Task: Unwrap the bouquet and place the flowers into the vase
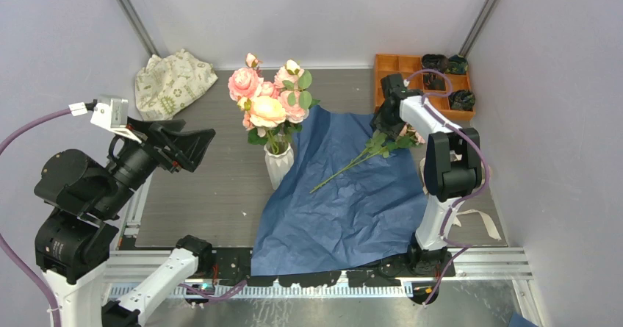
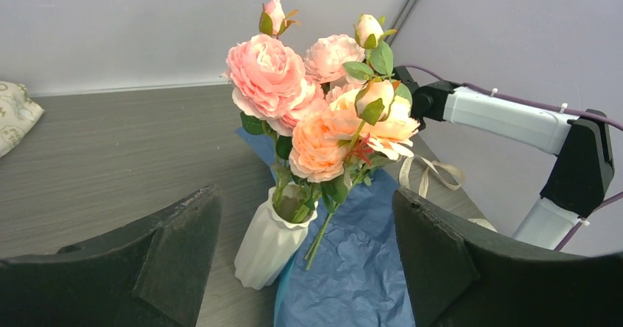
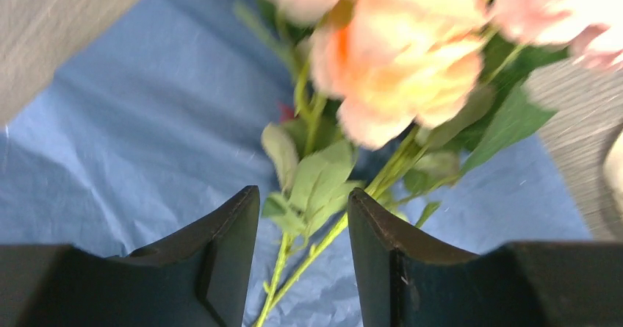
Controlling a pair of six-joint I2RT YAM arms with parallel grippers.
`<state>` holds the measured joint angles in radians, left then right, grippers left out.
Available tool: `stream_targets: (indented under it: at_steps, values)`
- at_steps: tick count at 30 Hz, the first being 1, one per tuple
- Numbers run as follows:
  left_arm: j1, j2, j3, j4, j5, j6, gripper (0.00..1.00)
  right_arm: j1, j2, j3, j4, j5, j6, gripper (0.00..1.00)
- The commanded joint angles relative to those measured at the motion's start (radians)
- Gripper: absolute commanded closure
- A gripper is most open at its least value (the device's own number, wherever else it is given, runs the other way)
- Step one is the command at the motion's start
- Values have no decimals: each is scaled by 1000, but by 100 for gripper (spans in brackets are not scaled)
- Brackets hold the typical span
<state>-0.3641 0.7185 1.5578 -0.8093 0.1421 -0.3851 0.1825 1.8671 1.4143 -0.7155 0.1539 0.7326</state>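
Observation:
The white ribbed vase (image 1: pixel 279 167) (image 2: pixel 268 242) stands at the left edge of the spread blue wrapping paper (image 1: pixel 345 209) (image 2: pixel 360 268) and holds several pink and peach flowers (image 1: pixel 268 99) (image 2: pixel 316 99). Two more flower sprigs lie on the paper. Their blooms are blurred. My right gripper (image 1: pixel 386 125) (image 3: pixel 303 195) is lowered over the sprigs with its jaws apart on either side of the green stems (image 3: pixel 323 239), not pressing them. My left gripper (image 1: pixel 192 142) (image 2: pixel 305 193) hangs open left of the vase, holding nothing.
A beige ribbon (image 2: pixel 433 173) (image 1: pixel 477 220) lies on the table right of the paper. A cream patterned cloth (image 1: pixel 173 81) (image 2: pixel 11 114) sits at the back left. An orange compartment tray (image 1: pixel 389 66) with dark items is at the back right.

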Motion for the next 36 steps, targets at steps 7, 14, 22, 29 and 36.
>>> stream_targets:
  at_steps: [7, 14, 22, 29, 36]
  values:
    - [5, -12, -16, 30, -16, 11, 14, -76, 106, 160, -25, 63, -69, 48]
    - [3, -21, -23, 23, -35, 15, 14, -76, 156, 154, -6, 39, -70, 49]
    - [4, -27, -34, 19, -44, 17, 14, -75, 224, 178, -5, 36, -83, 56]
    - [4, -35, -35, 10, -59, 22, 14, -71, 176, 181, 3, 17, -79, 90]
    - [4, -33, -44, 17, -60, 17, 14, -56, 43, 222, -16, -36, -70, 98]
